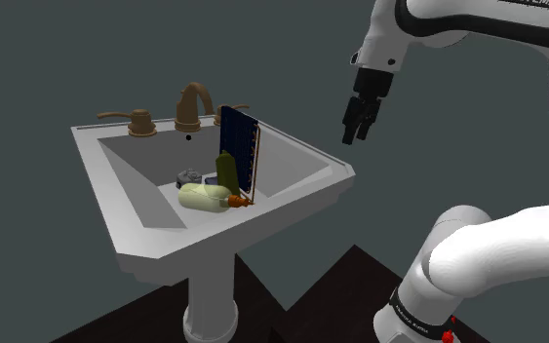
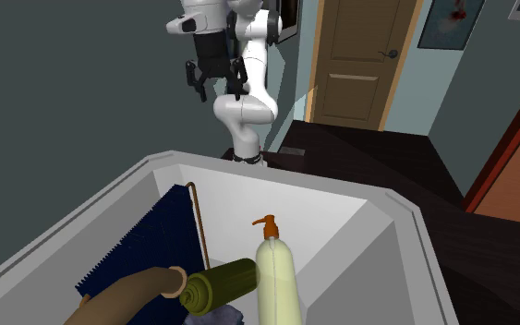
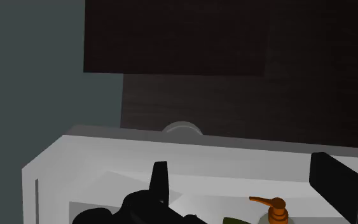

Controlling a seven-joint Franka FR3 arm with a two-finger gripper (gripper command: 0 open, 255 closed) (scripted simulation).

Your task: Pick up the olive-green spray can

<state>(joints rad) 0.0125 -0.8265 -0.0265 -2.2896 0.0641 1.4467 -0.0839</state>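
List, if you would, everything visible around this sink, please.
sink: one, white, on a pedestal over dark floor.
faucet: one, bronze, two handles, on the sink's back rim.
spray can: one, olive-green, in the basin beside the panel.
soap bottle: one, pale yellow with orange pump, lying in the basin.
panel: one, dark blue with a copper rod, standing on edge in the basin.
small object: one, grey, behind the soap bottle; unidentifiable.
door: one, brown, shut, beyond the robot.
arm: one, white with dark joints, raised beside the sink.
jaws: one pair, black, standing apart, empty, high and clear of the sink.
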